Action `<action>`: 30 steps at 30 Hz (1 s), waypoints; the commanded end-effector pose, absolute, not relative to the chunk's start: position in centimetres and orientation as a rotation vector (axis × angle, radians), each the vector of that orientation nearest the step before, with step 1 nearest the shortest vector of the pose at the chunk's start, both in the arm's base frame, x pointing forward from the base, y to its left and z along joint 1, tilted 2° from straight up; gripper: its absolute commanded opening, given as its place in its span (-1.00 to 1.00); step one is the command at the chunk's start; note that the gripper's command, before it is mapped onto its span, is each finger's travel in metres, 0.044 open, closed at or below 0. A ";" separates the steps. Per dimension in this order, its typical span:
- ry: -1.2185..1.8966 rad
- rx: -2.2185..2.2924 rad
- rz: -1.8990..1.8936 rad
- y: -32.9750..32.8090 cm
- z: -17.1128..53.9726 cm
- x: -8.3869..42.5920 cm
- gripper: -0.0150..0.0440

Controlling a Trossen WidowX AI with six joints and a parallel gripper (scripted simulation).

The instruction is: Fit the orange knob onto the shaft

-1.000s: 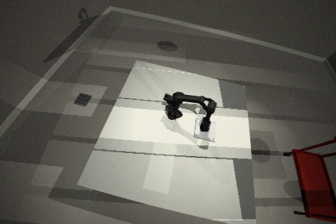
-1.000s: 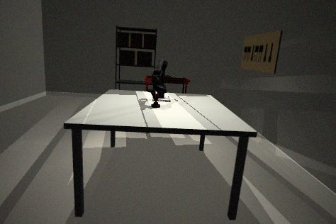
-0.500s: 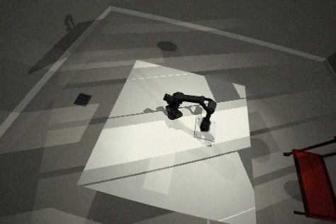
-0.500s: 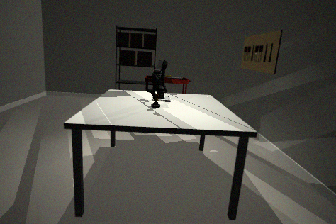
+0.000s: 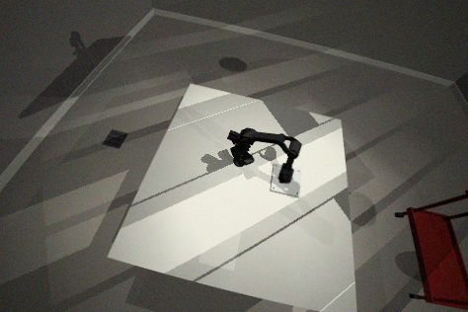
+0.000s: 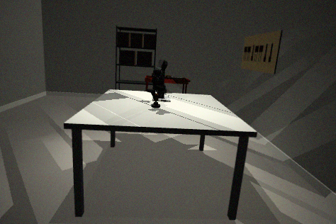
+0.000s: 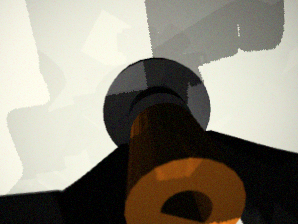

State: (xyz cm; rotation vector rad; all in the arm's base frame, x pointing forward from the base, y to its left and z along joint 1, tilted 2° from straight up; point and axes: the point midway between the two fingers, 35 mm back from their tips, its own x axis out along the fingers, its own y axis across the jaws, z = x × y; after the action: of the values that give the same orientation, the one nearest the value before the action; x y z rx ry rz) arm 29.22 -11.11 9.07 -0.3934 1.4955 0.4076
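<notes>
Lining up the orange knob looks like the step in hand, and the pincer has it pinched between its dark fingers, right above the round pedestal. On the white bench, the pedestal stands in from every edge; from outside, it sits between the near edge and the arm's base plate.

And the wrist view gives us the hole, dark inside, with one straight side! The shaft is hidden behind the knob, so we cannot tell whether the flats match, or whether the knob's lower end rests on the shaft tip or has started over it. It does not look fully home, as far as this angle allows.

Next, I'd call for light downward pressure and a slow twist, keeping the knob upright, until it drops. Pushing hard on mismatched flats could tip it or make it slip in the grip. Once it's down on the pedestal, then comes the letting go.
</notes>
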 end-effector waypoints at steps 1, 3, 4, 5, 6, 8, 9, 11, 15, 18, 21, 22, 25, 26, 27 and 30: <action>1.496 -0.396 0.410 -11.1 9.4 29.2 -0.49; 1.496 -0.396 0.410 -11.1 9.4 29.2 -0.49; 1.496 -0.396 0.410 -11.1 9.4 29.2 -0.49; 1.494 -0.405 0.418 -11.1 9.4 29.2 -0.49; 1.491 -0.420 0.433 -11.1 9.4 29.2 -0.49; 1.480 -0.469 0.480 -11.1 9.4 29.2 -0.49; 1.474 -0.498 0.508 -11.1 9.4 29.2 -0.49; 1.460 -0.553 0.561 -11.1 9.3 29.1 -0.49; 1.458 -0.561 0.569 -11.1 9.2 29.1 -0.49; 1.458 -0.561 0.569 -11.1 9.3 29.2 -0.49; 1.457 -0.561 0.569 -11.2 9.2 29.3 -0.49; 1.457 -0.561 0.569 -11.2 9.2 29.3 -0.49; 1.457 -0.561 0.569 -11.2 9.1 29.3 -0.49; 1.457 -0.561 0.569 -11.2 9.1 29.3 -0.49; 1.457 -0.561 0.569 -11.2 9.1 29.2 -0.49; 1.458 -0.561 0.569 -11.1 9.0 29.2 -0.49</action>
State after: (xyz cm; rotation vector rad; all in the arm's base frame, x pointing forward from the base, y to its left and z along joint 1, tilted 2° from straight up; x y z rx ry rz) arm 29.20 -11.12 9.12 -0.5573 1.4591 0.5677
